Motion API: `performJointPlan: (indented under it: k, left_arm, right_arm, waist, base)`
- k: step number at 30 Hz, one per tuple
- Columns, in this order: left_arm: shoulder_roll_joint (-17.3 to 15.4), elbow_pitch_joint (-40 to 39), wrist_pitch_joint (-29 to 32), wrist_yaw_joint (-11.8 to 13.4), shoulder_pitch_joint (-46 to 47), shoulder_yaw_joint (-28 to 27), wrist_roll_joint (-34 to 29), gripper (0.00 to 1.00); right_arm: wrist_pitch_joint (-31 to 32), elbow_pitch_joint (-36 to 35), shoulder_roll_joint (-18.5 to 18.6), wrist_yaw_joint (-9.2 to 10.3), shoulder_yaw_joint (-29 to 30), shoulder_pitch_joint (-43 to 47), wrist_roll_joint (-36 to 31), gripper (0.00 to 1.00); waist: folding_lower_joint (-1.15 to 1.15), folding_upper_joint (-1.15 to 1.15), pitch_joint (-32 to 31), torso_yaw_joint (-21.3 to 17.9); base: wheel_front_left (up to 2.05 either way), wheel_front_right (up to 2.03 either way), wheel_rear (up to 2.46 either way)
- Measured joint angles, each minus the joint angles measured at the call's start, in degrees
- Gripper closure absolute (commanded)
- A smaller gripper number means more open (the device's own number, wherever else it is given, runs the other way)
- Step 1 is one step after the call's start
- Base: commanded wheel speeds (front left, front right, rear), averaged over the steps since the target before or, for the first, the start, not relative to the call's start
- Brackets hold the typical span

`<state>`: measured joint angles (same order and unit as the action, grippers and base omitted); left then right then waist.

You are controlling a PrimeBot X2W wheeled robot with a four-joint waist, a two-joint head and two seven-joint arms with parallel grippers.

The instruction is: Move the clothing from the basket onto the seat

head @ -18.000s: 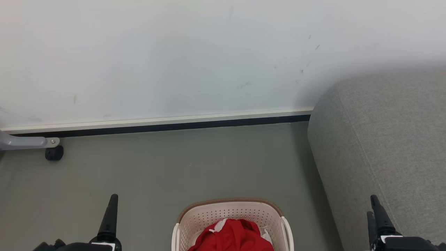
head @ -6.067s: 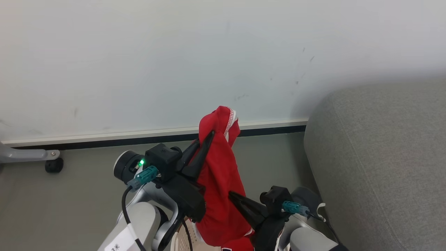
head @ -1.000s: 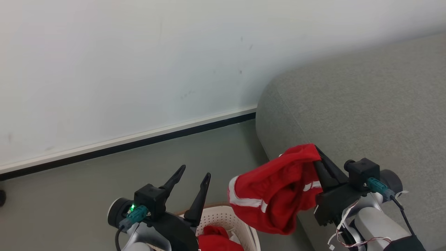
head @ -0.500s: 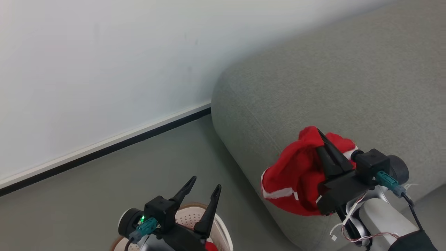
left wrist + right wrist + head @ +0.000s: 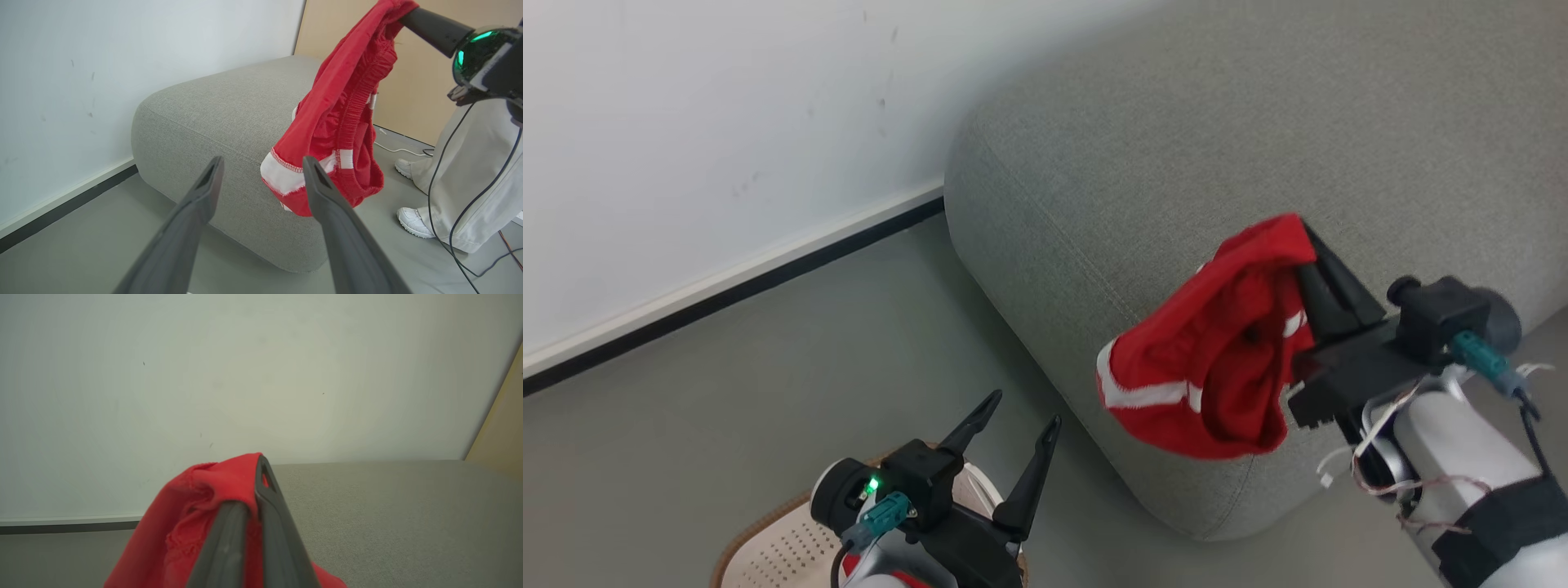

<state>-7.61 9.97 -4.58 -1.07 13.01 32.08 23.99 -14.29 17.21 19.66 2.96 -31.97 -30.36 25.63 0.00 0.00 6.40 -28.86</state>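
Between the clenched right fingers, red clothing, slack near the seat; left fingers apart, empty.

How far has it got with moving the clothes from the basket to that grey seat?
Done: one red garment is out of the basket. In hand: the right fingers are shut on it, holding it in the air beside the sofa, not yet resting on it. Left: lay it down and release; a scrap of red under the open left fingers, in the basket, suggests another garment to fetch.
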Motion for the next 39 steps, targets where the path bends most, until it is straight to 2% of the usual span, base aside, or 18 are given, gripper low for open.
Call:
performJointPlan:
  k: [11, 13, 19, 27, 39]
  left_arm:
    - [-2.22, -3.85, 2.03, -0.01, 4.60, -0.44, -2.50, 0.00]
    - [-2.59, -4.72, 2.53, -0.01, 5.69, -0.56, -2.60, 0.00]
    - [-2.89, -6.66, 3.32, -0.02, 8.94, -0.79, -3.47, 0.00]
    - [-3.12, -8.24, 4.00, -0.46, 10.63, -1.10, -3.92, 0.00]
    - [-3.61, -9.82, 4.48, -0.53, 12.69, -1.08, -4.44, 0.00]
  right_arm:
    - [-0.42, 7.59, 0.02, -3.86, 5.68, -21.24, 1.22, 1.00]
    - [-0.42, 9.66, 0.75, -4.65, 7.11, -25.83, 1.44, 1.00]
    - [-0.44, 15.81, 5.77, -5.16, 11.82, -36.64, 2.42, 1.00]
    - [-0.44, 22.56, 11.06, -5.52, 15.22, -43.69, 2.60, 1.00]
    - [-0.43, 30.92, 13.95, -5.82, 16.86, -47.57, 2.60, 1.00]
  waist:
    - [0.01, 0.00, 7.30, 1.15]
    - [0.01, 0.00, 8.72, 1.75]
    - [0.01, 0.01, 12.67, 4.55]
    - [0.00, 0.00, 16.71, 10.15]
    - [0.00, 0.01, 22.54, 16.22]
  base:
    - [0.00, 0.00, 0.00]
    - [0.00, 0.00, 0.00]
    - [0.00, 0.00, 0.00]
    - [0.00, 0.00, 0.00]
    - [0.00, 0.00, 0.00]
